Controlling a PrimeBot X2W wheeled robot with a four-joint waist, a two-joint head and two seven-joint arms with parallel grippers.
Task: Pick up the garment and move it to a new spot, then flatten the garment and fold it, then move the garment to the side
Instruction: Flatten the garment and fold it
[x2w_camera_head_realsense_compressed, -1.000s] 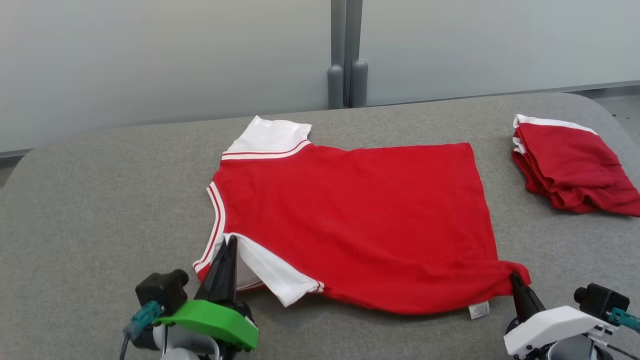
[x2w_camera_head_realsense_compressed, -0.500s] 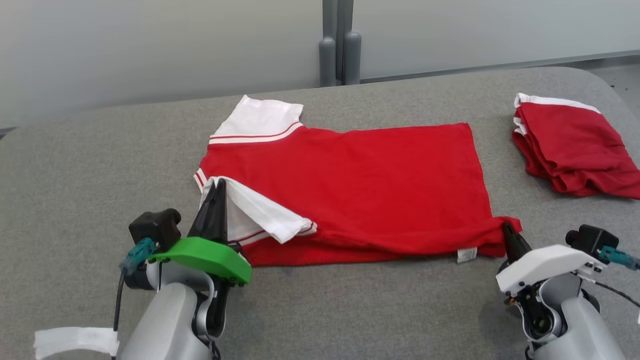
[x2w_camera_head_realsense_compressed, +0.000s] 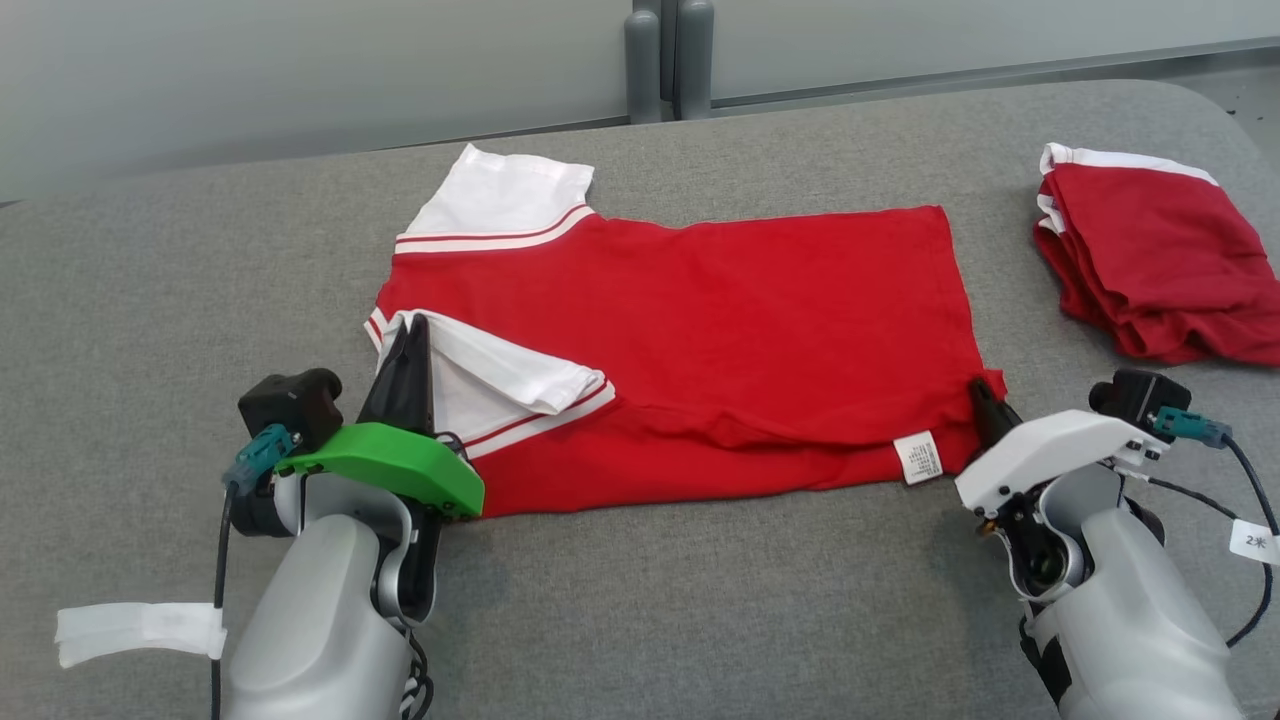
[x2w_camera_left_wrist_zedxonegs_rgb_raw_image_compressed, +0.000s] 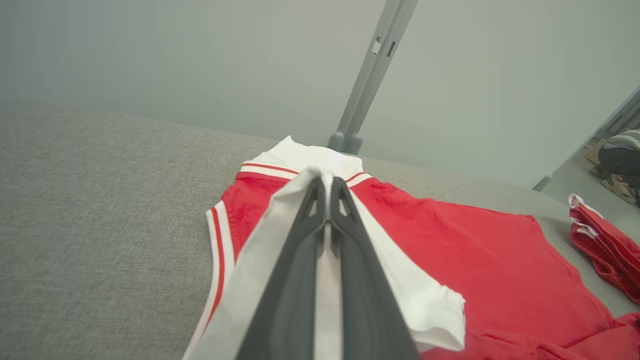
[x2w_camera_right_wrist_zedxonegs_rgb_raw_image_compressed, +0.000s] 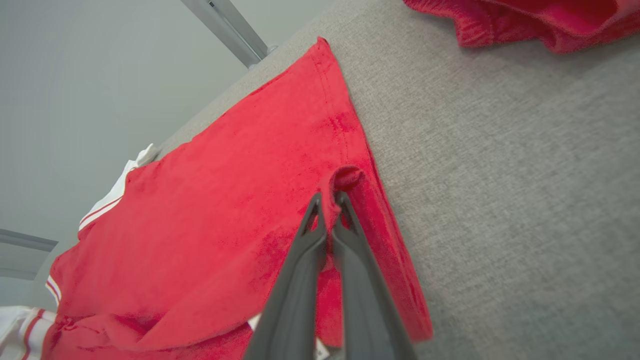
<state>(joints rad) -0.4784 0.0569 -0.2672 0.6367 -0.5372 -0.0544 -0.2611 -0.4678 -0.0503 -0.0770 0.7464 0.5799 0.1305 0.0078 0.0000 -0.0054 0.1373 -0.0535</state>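
red T-shirt: mid-table, near edge doubled over toward 12 o'clock.
left gripper: clamped on the near white sleeve, at the shirt's 8 o'clock.
right gripper: clamped on the hem corner, at 4 o'clock.
advice: carry both ends level and taut toward 12 o'clock, matching edges.
surroundings: grey table; folded red pile at 2 o'clock.

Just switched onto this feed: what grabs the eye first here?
A bright red T-shirt with white sleeves lies spread across the middle of the grey cloth-covered table, its near edge doubled over. The left claw is shut on the near white sleeve and the right claw on the near hem corner. A second red garment sits bunched at the far right.
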